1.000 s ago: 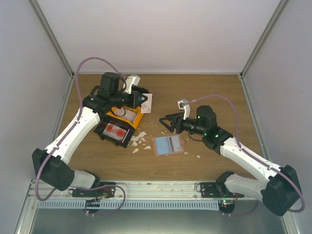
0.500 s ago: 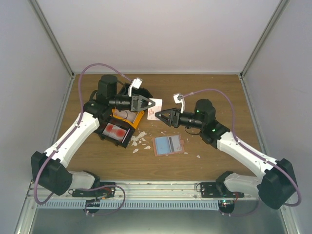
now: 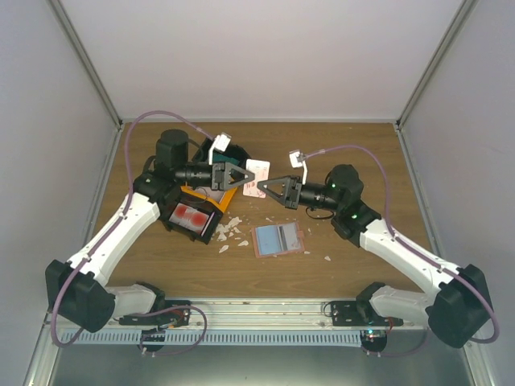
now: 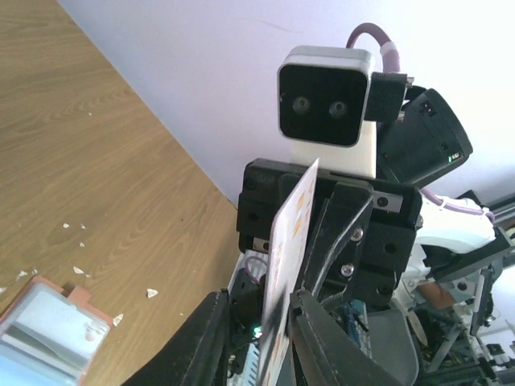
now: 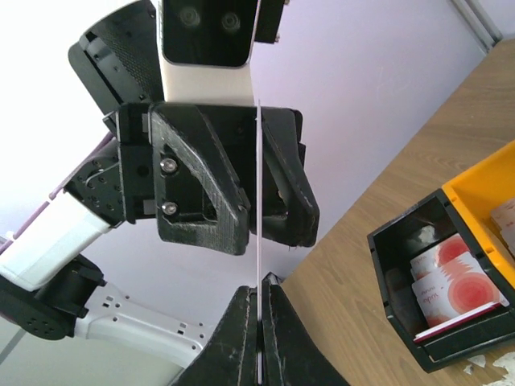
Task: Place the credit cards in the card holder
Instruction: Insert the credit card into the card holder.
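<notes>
A pale pinkish-white credit card hangs in the air between the two arms, above the table's back middle. My right gripper is shut on its right edge, and the card shows edge-on there. My left gripper stands open round the same card, with its jaws apart on both sides. The salmon-pink card holder lies flat on the table in front of the grippers, a teal-blue card showing in it.
A black bin holding a red card sits at the left, against an orange bin. White scraps lie scattered between the bins and the holder. Grey walls enclose the table on three sides.
The left arm carried the pale card toward the middle. The right gripper came up to it and shut on it. The left jaws have opened off the card.
</notes>
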